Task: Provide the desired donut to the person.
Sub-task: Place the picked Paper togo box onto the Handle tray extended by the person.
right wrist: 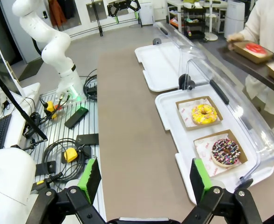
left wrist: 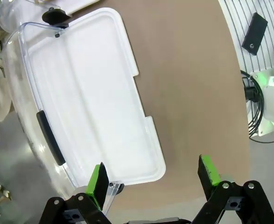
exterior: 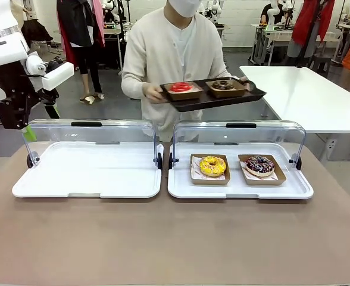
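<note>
A yellow-iced donut (exterior: 212,165) and a chocolate donut with coloured sprinkles (exterior: 260,164) sit in brown paper trays inside the right white case (exterior: 240,189), whose clear lid stands open. The right wrist view shows the same yellow donut (right wrist: 204,113) and sprinkled donut (right wrist: 226,151). Across the table, the person (exterior: 163,53) holds a black tray (exterior: 213,100) with a red donut (exterior: 181,87) and a dark donut (exterior: 223,85). My left gripper (exterior: 25,130) hangs open above the far left of the table; in its own view the left gripper (left wrist: 153,179) is empty. The right gripper (right wrist: 144,179) is open and empty, high above the table's edge.
An empty white case (exterior: 86,173) with its lid up lies on the left half of the brown table (exterior: 175,238); the left wrist view looks down on this case (left wrist: 90,93). Cables and boxes (right wrist: 67,140) lie on a metal platform beside the table. A white table (exterior: 318,95) stands behind.
</note>
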Robot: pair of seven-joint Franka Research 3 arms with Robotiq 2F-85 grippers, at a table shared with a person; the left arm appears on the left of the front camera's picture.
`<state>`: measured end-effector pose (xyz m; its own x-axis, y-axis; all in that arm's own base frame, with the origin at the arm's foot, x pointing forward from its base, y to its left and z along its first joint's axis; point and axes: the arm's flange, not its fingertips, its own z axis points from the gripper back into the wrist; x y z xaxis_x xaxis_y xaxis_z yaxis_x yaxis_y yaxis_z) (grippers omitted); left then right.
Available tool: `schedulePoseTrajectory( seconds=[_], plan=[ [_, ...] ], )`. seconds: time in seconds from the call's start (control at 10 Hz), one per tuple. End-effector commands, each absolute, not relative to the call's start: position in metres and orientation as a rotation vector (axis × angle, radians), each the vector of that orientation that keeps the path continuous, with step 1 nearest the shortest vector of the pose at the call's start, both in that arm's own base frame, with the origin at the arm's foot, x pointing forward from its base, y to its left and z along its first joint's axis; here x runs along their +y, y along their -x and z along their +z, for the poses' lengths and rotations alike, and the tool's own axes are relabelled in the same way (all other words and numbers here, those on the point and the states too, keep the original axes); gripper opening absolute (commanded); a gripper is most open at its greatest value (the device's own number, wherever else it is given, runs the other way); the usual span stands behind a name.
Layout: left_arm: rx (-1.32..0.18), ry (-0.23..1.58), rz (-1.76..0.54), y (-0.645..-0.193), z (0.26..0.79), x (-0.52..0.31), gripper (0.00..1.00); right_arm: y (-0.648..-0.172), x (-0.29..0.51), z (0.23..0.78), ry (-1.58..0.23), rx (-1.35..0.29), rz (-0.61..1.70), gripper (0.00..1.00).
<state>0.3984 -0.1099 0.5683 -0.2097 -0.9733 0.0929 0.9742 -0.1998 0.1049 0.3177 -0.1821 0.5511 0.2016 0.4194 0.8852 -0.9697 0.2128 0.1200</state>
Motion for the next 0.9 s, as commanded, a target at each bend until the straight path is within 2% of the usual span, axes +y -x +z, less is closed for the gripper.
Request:
schedulePoseTrajectory(
  seconds=[0.0,0.5,0.6,0.7,0.8],
  plan=[
    [-0.169,-0.002,-1.771,-0.399,0.569,-0.109,1.00,-0.317,-0.182,0.551,-0.832,-0.852,1.143,1.00],
    [-0.161,0.007,-1.775,-0.398,0.568,-0.110,1.00,-0.317,-0.182,0.551,-0.832,-0.852,1.143,1.00],
    [-0.231,0.226,-1.806,-0.407,0.552,-0.086,1.00,-0.317,-0.182,0.551,-0.832,-0.852,1.143,1.00],
    [-0.423,0.418,-1.823,-0.408,0.530,-0.055,1.00,-0.317,-0.182,0.551,-0.832,-0.852,1.143,1.00],
    [-0.531,0.469,-1.866,-0.419,0.517,-0.022,1.00,-0.317,-0.182,0.551,-0.832,-0.852,1.143,1.00]
  ],
)
